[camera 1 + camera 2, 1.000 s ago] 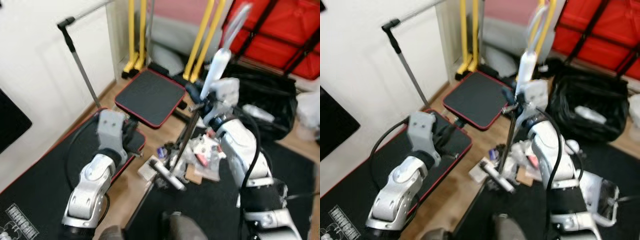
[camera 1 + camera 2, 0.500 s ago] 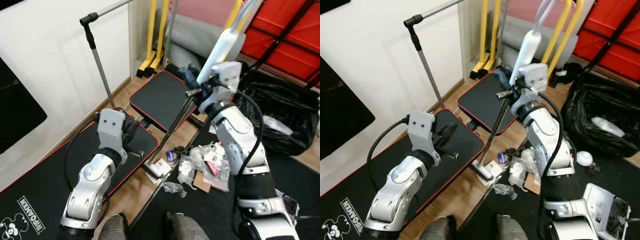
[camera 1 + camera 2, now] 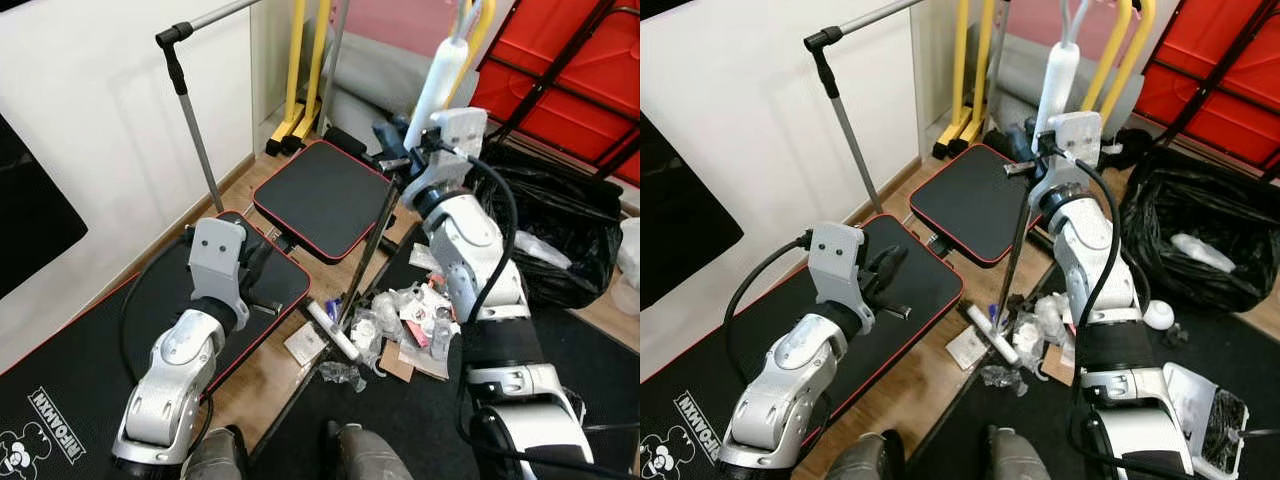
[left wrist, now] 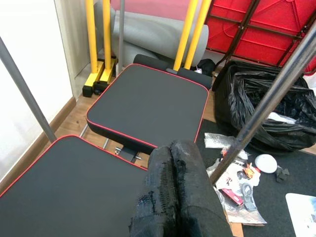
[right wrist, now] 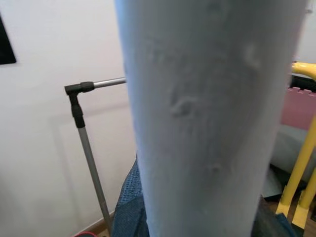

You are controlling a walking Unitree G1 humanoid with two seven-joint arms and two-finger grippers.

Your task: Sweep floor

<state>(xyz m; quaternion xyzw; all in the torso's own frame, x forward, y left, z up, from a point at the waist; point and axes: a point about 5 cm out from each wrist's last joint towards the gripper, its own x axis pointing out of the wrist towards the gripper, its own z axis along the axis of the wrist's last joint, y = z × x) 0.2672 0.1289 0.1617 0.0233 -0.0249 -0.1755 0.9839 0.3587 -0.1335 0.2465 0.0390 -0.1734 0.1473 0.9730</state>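
Since half a second ago, the broom head (image 3: 334,331) has slid right, closer to the trash pile (image 3: 405,322) at the lower middle of the frame. The broom (image 3: 1018,240) has a thin dark metal pole with a pale grip on top and a small white head on the wood floor (image 3: 262,372). The right gripper (image 3: 398,172) pinches the pole near its top, upper right of center. The left gripper (image 4: 175,193) has its fingers pressed together, holding nothing, above the black mat (image 3: 165,295).
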